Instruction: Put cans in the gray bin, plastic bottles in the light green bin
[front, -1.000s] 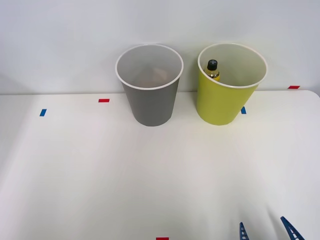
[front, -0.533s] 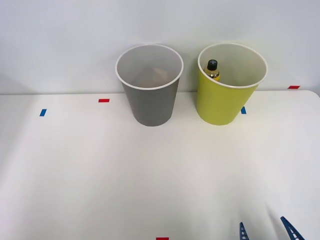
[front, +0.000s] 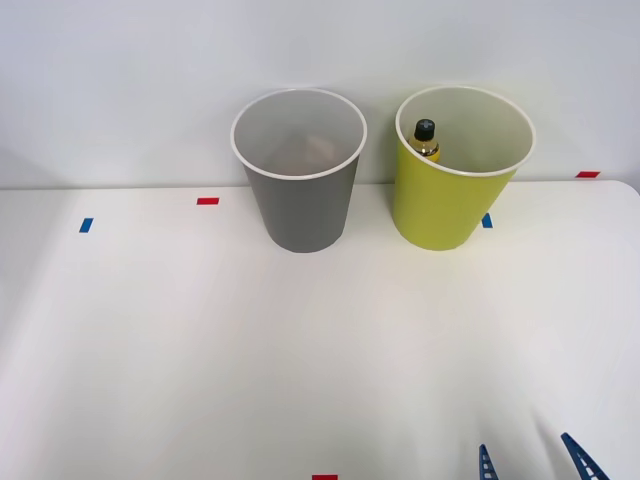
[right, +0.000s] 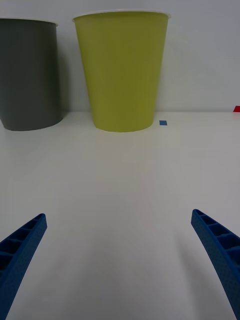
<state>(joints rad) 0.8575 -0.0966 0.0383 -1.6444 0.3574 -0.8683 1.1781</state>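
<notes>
The gray bin (front: 300, 205) stands at the back middle of the white table, with something pale and indistinct low inside it. Right of it stands the light green bin (front: 450, 205), and the yellow plastic bottle (front: 426, 141) with its black cap leans inside against its left wall. My right gripper (front: 535, 462) is open and holds nothing, low at the table's near right edge, well in front of both bins. From the right wrist, the light green bin (right: 121, 70) and the gray bin (right: 29, 75) rise ahead of the spread blue fingers (right: 20, 250). No cans are identifiable.
Small tape marks dot the white table (front: 200, 340): red (front: 207, 201) and blue (front: 85, 225) at the back left, blue (front: 487, 220) beside the green bin, red (front: 588, 174) at the far right, red (front: 324, 477) at the front edge. A pale wall stands behind.
</notes>
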